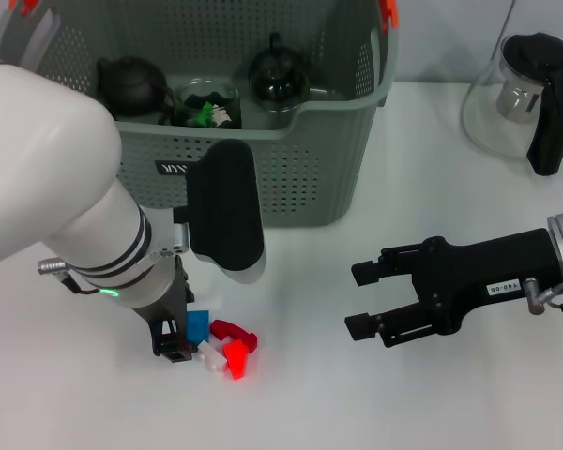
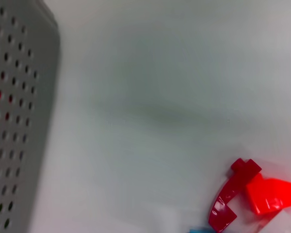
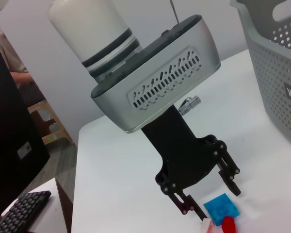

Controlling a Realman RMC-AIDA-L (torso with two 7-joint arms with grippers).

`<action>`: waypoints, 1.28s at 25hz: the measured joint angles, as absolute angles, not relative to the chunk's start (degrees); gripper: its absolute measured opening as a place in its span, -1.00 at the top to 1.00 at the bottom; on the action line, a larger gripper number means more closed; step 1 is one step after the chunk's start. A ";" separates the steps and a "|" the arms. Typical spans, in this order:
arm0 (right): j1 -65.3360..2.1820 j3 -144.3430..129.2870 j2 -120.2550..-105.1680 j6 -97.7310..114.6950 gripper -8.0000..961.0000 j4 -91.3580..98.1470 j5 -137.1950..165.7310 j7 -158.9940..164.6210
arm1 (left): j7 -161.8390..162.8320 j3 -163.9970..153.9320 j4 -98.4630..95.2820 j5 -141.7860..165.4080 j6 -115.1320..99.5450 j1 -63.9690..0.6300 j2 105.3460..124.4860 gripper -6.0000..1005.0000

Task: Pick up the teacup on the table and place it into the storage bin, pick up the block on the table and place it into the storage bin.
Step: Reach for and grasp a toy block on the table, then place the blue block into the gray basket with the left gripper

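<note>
Several small blocks lie together on the table: a blue block [image 1: 199,325] [image 3: 222,208], a white one [image 1: 209,356], a dark red arch [image 1: 233,331] [image 2: 230,194] and a bright red piece [image 1: 235,359] [image 2: 272,194]. My left gripper [image 1: 182,339] [image 3: 212,200] is lowered right over them, open, its fingers [image 3: 231,180] straddling the blue block. The grey-green storage bin [image 1: 291,178] [image 2: 17,121] stands behind. Inside it a glass teacup [image 1: 206,101] sits between two dark teapots. My right gripper [image 1: 358,300] hovers open and empty over the table to the right.
A glass kettle [image 1: 521,94] with a black lid and handle stands at the back right. The left forearm covers the table's left side. Bare white tabletop lies between the two grippers.
</note>
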State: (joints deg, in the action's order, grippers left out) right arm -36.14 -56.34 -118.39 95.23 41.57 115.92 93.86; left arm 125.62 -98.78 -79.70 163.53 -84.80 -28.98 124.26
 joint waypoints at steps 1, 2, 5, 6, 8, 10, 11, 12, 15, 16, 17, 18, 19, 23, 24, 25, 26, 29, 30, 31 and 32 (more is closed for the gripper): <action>-36.14 -56.34 -118.39 95.25 -0.80 41.57 115.92 93.86 | 125.28 -98.78 -79.54 163.52 -84.86 -29.13 124.25 -0.22; -36.13 -56.34 -118.39 95.27 -0.80 41.57 115.93 93.86 | 124.96 -98.78 -79.28 163.50 -84.92 -29.29 124.25 -0.22; -36.08 -56.34 -118.39 95.31 -0.80 41.57 115.93 93.86 | 124.66 -98.78 -78.10 163.52 -85.03 -29.84 124.26 -0.21; -36.05 -56.34 -118.38 95.34 -0.80 41.57 115.92 93.86 | 124.66 -98.78 -77.81 163.53 -85.04 -29.96 124.26 -0.21; -36.02 -56.33 -118.37 95.36 -0.80 41.57 115.89 93.86 | 124.66 -98.79 -77.49 163.55 -85.08 -30.06 124.27 -0.21; -35.97 -56.34 -118.33 95.36 -0.80 41.57 115.84 93.86 | 124.63 -98.79 -77.44 163.56 -85.08 -30.08 124.27 -0.21; -35.97 -56.34 -118.31 95.36 -0.80 41.58 115.82 93.87 | 124.61 -98.80 -77.43 163.57 -85.08 -30.08 124.28 -0.21; -35.96 -56.34 -118.30 95.37 -0.80 41.59 115.81 93.86 | 124.60 -98.82 -77.43 163.57 -85.08 -30.08 124.28 -0.21; -35.95 -56.34 -118.30 95.37 -0.80 41.64 115.79 93.86 | 124.59 -98.91 -77.38 163.53 -85.08 -30.17 124.32 -0.20; -35.94 -56.34 -118.30 95.36 -0.80 41.65 115.78 93.87 | 124.58 -98.90 -77.34 163.51 -85.08 -30.21 124.34 -0.19; -35.94 -56.33 -118.30 95.36 -0.80 41.65 115.77 93.87 | 124.56 -98.89 -77.26 163.42 -85.08 -30.26 124.36 -0.18; -35.94 -56.33 -118.30 95.36 -0.80 41.65 115.77 93.86 | 124.54 -98.85 -77.20 163.35 -85.08 -30.34 124.36 -0.17; -35.94 -56.34 -118.30 95.36 -0.80 41.65 115.76 93.86 | 124.54 -98.83 -77.16 163.31 -85.08 -30.39 124.36 -0.16; -35.94 -56.34 -118.26 95.36 -0.80 41.60 115.75 93.87 | 124.91 -98.80 -77.14 163.42 -85.09 -30.69 124.37 -0.12; -35.93 -56.34 -118.23 95.36 -0.80 41.60 115.74 93.87 | 124.97 -98.80 -77.14 163.45 -85.18 -30.74 124.37 -0.05; -35.91 -56.34 -118.21 95.36 -0.80 41.60 115.73 93.87 | 125.07 -98.79 -77.14 163.49 -85.29 -30.80 124.37 0.01; -35.89 -56.34 -118.20 95.36 -0.80 41.60 115.71 93.86 | 125.20 -98.79 -77.14 163.50 -85.44 -30.84 124.36 0.08; -35.84 -56.34 -118.20 95.36 -0.80 41.75 115.65 93.86 | 126.11 -98.60 -77.38 163.53 -85.71 -30.96 124.35 0.20; -35.83 -56.34 -118.20 95.36 -0.80 41.78 115.64 93.87 | 126.30 -98.40 -77.49 163.54 -85.86 -30.96 124.34 0.19; -35.80 -56.34 -118.20 95.36 -0.80 41.80 115.64 93.87 | 126.60 -98.02 -77.73 163.56 -86.16 -30.95 124.30 0.18; -35.77 -56.34 -118.20 95.36 -0.80 41.82 115.64 93.86 | 126.86 -97.54 -78.14 163.56 -86.55 -30.95 124.30 0.17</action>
